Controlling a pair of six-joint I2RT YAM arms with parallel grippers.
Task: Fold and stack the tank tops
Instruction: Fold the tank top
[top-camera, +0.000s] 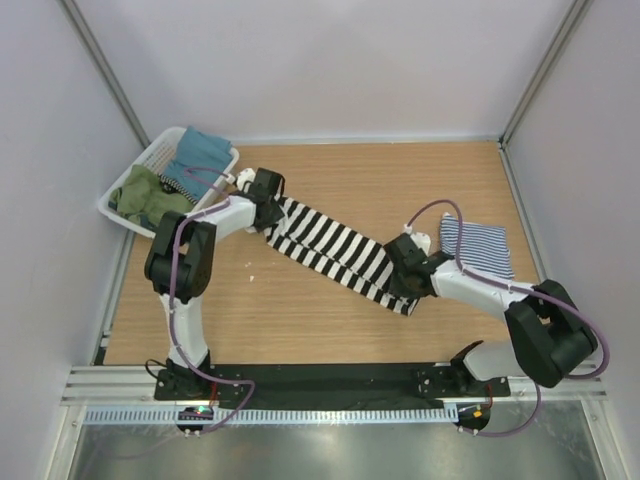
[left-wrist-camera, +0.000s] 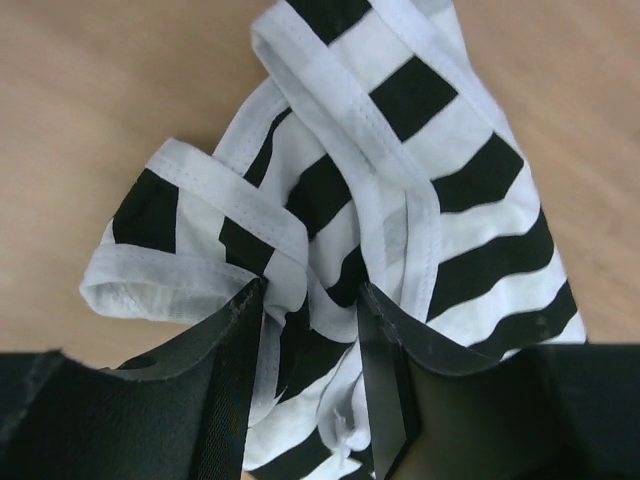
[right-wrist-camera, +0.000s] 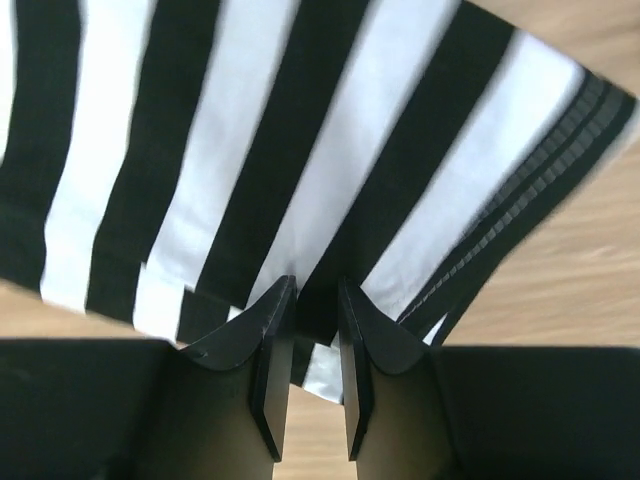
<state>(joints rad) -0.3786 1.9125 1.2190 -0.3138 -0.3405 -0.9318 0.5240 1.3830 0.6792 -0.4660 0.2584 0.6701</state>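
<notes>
Cloth is pinched in the left end effector (left-wrist-camera: 310, 290). Its two black fingers are closed on the bunched white-edged straps of the broad-striped tank top (left-wrist-camera: 470, 230), with one finger on each side of the bunch. One strap loops out to the left of the frame and lies on the wood.

The right end effector (right-wrist-camera: 315, 285) is clenched too. Its fingers stand close together, and the side edge of the same top (right-wrist-camera: 300, 130) runs in between them. The stitched bottom hem of the top slants down the right of that frame, with wood past it.

Seen from above, the left end effector (top-camera: 268, 200) is left of the middle and the right end effector (top-camera: 405, 262) is right of the middle. The broad-striped tank top (top-camera: 335, 250) is stretched long and narrow between them, slanting from upper left down to lower right on the worktop (top-camera: 400, 180).

The thin-striped tank top (top-camera: 478, 245) lies folded at the right of the frame, just beside the right arm and near the right edge of the worktop.

A white basket (top-camera: 150, 160) sits at the upper left corner, partly past the left edge of the wood. A teal cloth (top-camera: 205, 145) and a green cloth (top-camera: 145, 195) lie in it.

Bare wood shows above the stretched top and also below it at the lower left. White walls (top-camera: 330, 60) stand around the worktop.
</notes>
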